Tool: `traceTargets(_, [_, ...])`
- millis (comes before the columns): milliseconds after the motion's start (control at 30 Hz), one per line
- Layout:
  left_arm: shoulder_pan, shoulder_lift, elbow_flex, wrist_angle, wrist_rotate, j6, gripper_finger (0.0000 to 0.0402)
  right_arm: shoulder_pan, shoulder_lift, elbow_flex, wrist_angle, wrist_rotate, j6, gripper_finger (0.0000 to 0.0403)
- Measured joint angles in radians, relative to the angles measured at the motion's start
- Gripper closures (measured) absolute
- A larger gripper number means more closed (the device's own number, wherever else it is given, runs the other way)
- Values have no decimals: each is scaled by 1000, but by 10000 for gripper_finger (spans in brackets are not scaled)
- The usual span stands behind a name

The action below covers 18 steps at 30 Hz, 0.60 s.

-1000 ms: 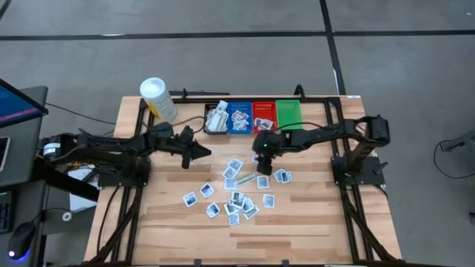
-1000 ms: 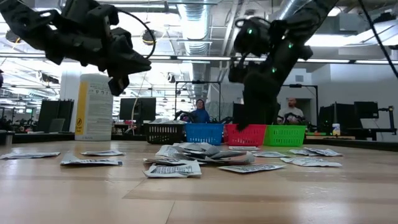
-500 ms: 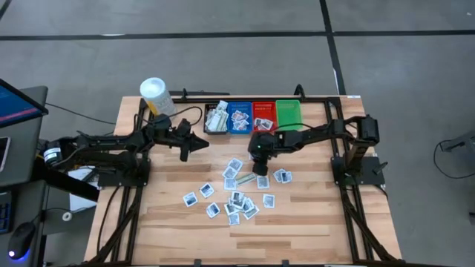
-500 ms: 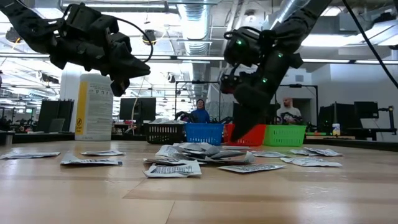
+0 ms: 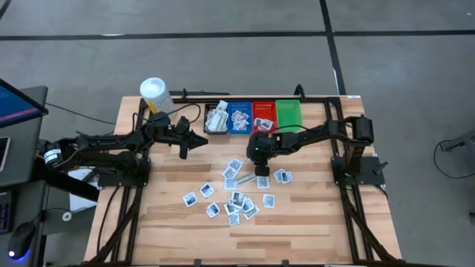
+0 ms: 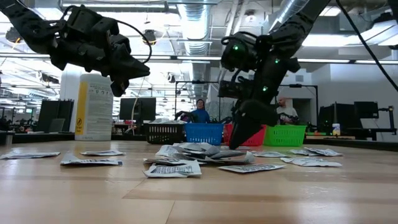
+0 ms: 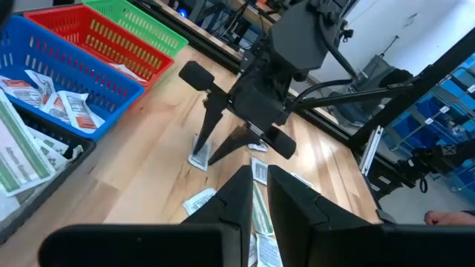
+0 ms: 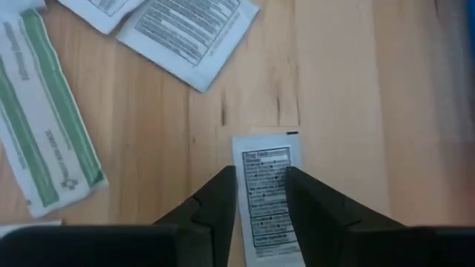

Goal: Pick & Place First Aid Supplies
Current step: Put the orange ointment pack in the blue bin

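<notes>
Right gripper fingers straddle a packet flat on my table; left gripper, fingers nearly together, hovers at nine o'clock.

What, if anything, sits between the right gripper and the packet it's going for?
Nothing visible. The right gripper is down at the table with its fingers either side of the packet, which lies alone on bare wood, apart from its neighbours.
</notes>
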Motion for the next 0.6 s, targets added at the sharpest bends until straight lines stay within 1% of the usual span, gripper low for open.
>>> traceTargets(133, [0,0,0,0,0,6,358,7,63,1,5,2,27,289])
traceTargets(233, [0,0,0,0,0,6,358,10,79,4,5,1,64,291])
traceTargets(333, [0,0,0,0,0,10,358,11,82,4,13,4,69,301])
traceTargets(467, [0,0,0,0,-1,10,358,12,82,3,16,1,68,332])
traceTargets(600, [0,0,0,0,-2,10,358,12,82,2,16,0,68,375])
